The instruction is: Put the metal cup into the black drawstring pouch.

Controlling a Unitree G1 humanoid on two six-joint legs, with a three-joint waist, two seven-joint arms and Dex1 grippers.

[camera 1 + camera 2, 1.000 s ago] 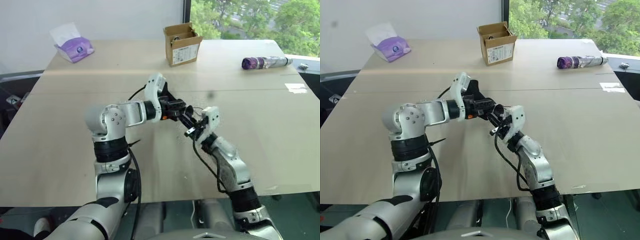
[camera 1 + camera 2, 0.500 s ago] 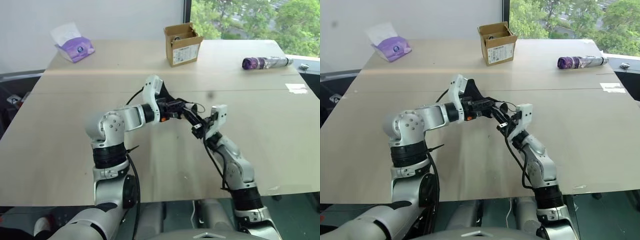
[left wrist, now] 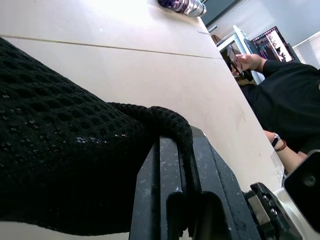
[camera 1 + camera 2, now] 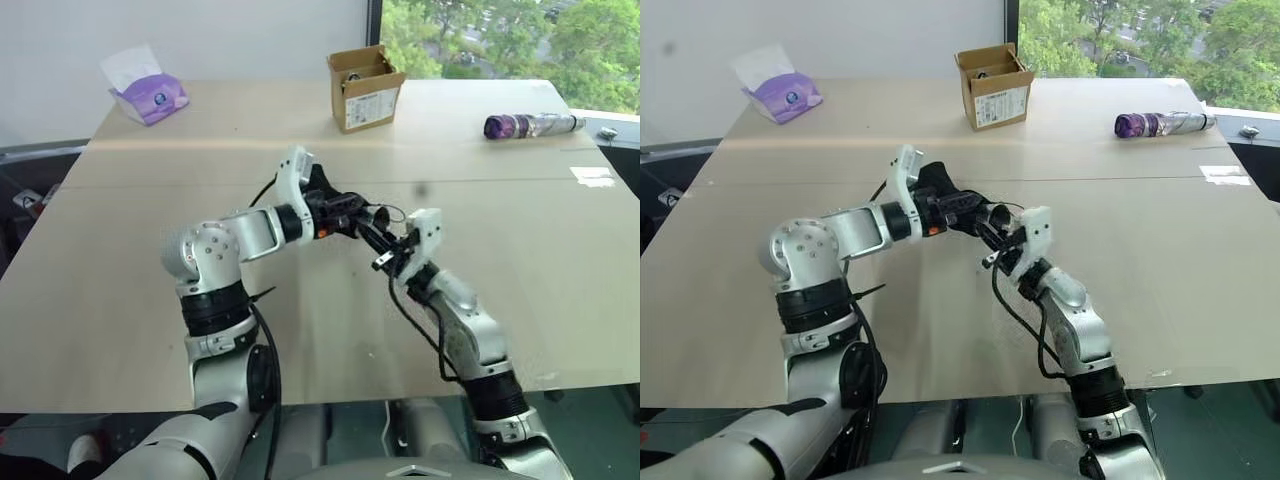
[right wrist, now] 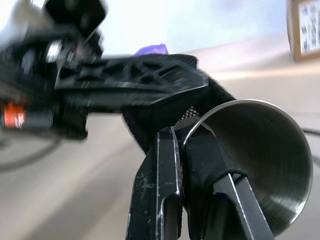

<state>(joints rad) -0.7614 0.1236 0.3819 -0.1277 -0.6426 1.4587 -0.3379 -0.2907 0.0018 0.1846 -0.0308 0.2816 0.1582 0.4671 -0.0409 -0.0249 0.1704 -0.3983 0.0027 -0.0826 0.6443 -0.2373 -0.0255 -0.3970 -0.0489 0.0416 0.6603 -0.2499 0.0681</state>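
A: What are the jaws doing?

B: The right gripper (image 5: 182, 150) has its jaws clamped on the rim of the metal cup (image 5: 260, 150). The left gripper (image 3: 177, 165) has its jaws pinched together on the edge of the black drawstring pouch (image 3: 65, 165).

A: Where is that?

B: Both meet in the air above the middle of the desk (image 4: 560, 250), cup right against the pouch.

A: Which step?

B: Insertion, I'd judge. Next, the pouch mouth must be held open while the cup is pushed in.
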